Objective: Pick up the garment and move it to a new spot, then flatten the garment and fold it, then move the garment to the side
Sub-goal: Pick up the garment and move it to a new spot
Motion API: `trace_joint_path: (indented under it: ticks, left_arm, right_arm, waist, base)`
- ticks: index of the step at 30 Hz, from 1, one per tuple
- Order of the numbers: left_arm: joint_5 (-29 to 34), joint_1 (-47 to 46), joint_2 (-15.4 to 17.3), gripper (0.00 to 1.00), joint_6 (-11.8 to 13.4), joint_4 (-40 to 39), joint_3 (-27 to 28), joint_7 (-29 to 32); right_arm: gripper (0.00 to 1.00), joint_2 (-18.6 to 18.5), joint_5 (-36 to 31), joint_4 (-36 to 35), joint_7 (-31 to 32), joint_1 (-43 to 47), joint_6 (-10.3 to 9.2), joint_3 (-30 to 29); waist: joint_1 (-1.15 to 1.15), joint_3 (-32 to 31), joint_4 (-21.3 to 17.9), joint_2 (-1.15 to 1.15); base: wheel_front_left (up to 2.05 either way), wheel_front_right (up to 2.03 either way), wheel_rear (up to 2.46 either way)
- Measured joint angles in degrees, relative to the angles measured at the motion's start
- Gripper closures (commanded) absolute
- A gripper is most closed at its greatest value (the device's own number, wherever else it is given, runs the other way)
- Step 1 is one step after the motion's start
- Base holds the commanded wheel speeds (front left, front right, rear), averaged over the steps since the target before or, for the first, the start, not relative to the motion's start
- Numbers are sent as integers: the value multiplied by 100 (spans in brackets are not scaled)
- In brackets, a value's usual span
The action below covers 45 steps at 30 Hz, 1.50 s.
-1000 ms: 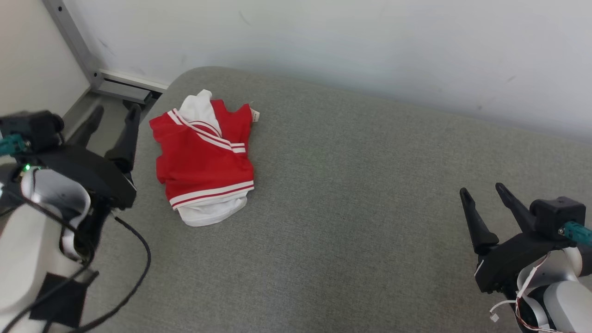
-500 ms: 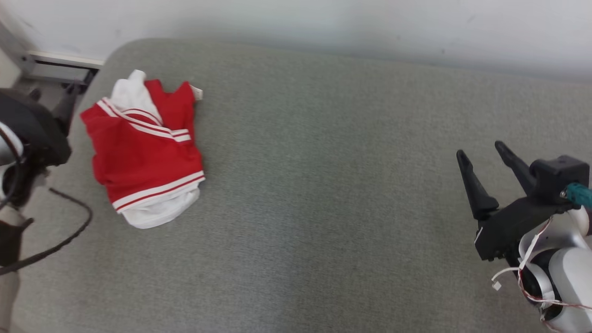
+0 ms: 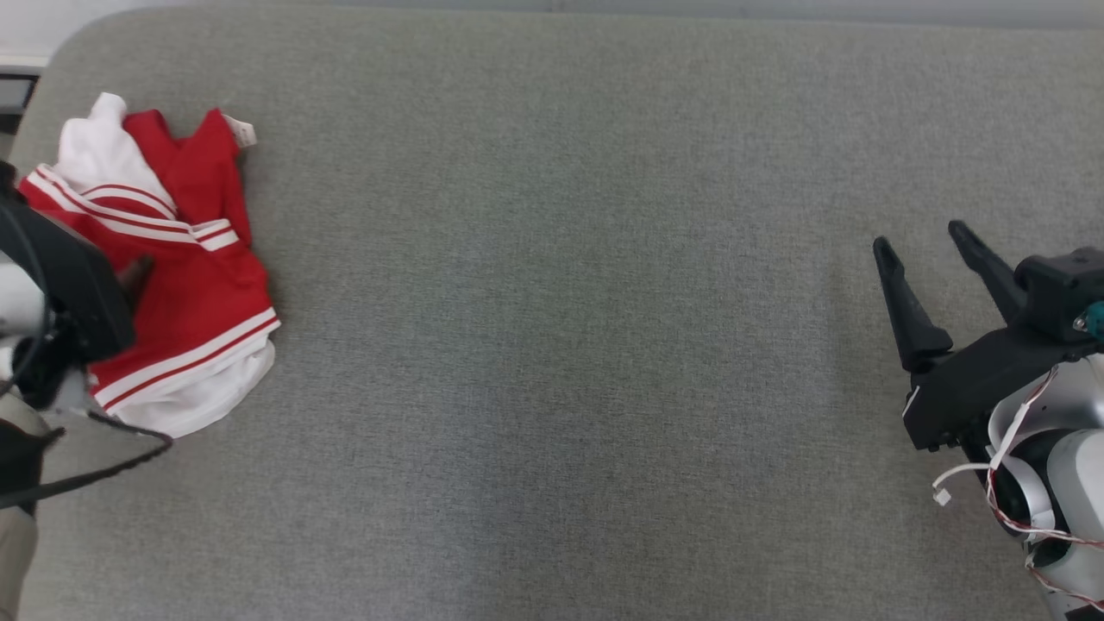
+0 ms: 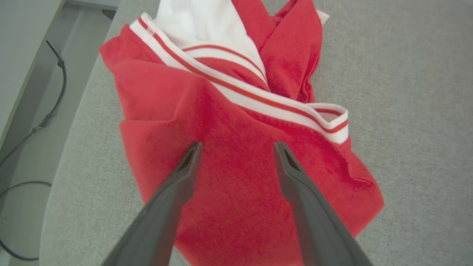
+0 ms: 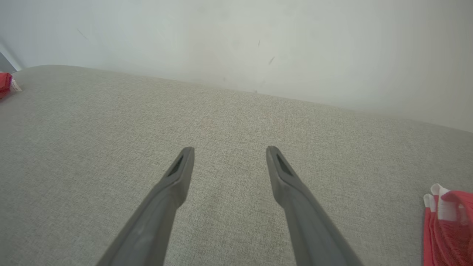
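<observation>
Garment (image 3: 198, 293) lying crumpled at grey cushion's (image 3: 552, 345) left end, left gripper (image 4: 238, 145) hovering over it, jaws spread, right gripper (image 3: 918, 235) sitting well apart, likewise gaping

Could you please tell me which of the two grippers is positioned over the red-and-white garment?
The left gripper, open, points at the red cloth of the garment, while the right gripper hangs open above the grey cushion, away from it.

Garment (image 3: 194, 302): soft cloth, matt, ribbed striped trim. Upholstered surface (image 3: 561, 345): grey woven cloth, coarse, matt. Fingers (image 4: 166, 207) of left gripper (image 4: 237, 145) and right gripper (image 5: 229, 148): dark plastic, smooth, matt. Wall (image 5: 258, 44): painted, matt, few scuffs.
</observation>
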Motion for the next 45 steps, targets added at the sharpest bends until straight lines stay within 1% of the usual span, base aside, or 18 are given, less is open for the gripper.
trace_joint_path:
  ticks: [4, 6, 7, 8, 9, 14, 18, 25, 26, 29, 31, 33, 39, 42, 45]
  left_arm:
    - [0, 7, -49, 0, 0, 259, -244, 354]
    - [-1, 7, -47, 0, 0, 290, -291, 415]
    - [-20, 4, -53, 3, 0, 304, -365, 465]
    - [-20, 4, -53, 57, 0, 304, -365, 465]
    - [-27, 1, -51, 100, 0, 304, -422, 488]
    - [-90, -16, -41, 100, 0, 252, -702, 548]
    - [-210, -175, -56, 100, 0, 43, -871, 422]
    - [-622, -652, -130, 100, 0, -847, -1446, -60]
    - [-787, -687, -171, 100, 0, -998, -1514, -116]
    - [-953, -706, -323, 100, 0, -1535, -1907, -316]
    - [-1230, -701, -387, 100, 0, -1892, -2129, -422]
    - [-1415, -662, -376, 100, 0, -2271, -2390, -490]
    - [-1856, -49, -414, 100, 1, -3354, -3300, -614]
    - [-2036, 247, -577, 100, 1, -3659, -3645, -692]
    - [-2295, 412, -843, 100, 1, -3789, -3861, -756]
  right_arm:
    - [0, -14, -49, -27, 47, -36, -1, -35]
    - [0, -14, -49, -26, 49, -36, -1, -36]
    - [0, -15, -49, -26, 92, -36, -1, -41]
    - [0, -15, -49, -26, 92, -36, -1, -41]
    - [0, -15, -49, -26, 93, -36, -2, -41]
    - [0, -14, -49, 56, 98, -38, -8, -48]
    - [0, 12, -49, 169, 90, -151, -7, -38]
    - [0, 232, 10, 555, -62, -261, 2, 14]
    - [0, 266, 52, 603, -87, -260, 7, 16]
    - [0, 330, 109, 739, -178, -238, 22, 13]
    - [0, 366, 138, 829, -227, -224, 26, 3]
    - [0, 403, 190, 858, -289, -175, 31, -12]
    - [0, 464, 268, 912, -423, 117, 51, -45]
    - [0, 511, 288, 999, -499, 133, 60, -43]
    - [0, 530, 330, 1050, -567, 171, 88, -44]
  waist:
    - [0, 124, -74, 0]
    - [0, 144, -84, 0]
    - [0, 167, -90, 0]
    - [0, 167, -90, 0]
    - [0, 172, -85, 0]
    - [-1, 168, -38, 0]
    - [-1, 97, -3, 0]
    - [-1, -174, -13, -1]
    - [-1, -224, -25, -1]
    - [-1, -379, -77, -1]
    - [-2, -485, -130, -1]
    - [-2, -581, -199, -1]
    - [-2, -785, -512, -2]
    - [-2, -866, -682, -2]
    - [-2, -950, -847, -1]
  base:
    - [0, 0, 0]
    - [0, 0, 0]
    - [0, 0, 0]
    - [0, 0, 0]
    - [0, 0, 0]
    - [0, 0, 0]
    - [0, 0, 0]
    - [0, 0, 0]
    - [0, 0, 0]
    - [0, 0, 0]
    - [0, 0, 0]
    - [0, 0, 0]
    - [0, 0, 0]
    - [0, 0, 0]
    - [0, 0, 0]
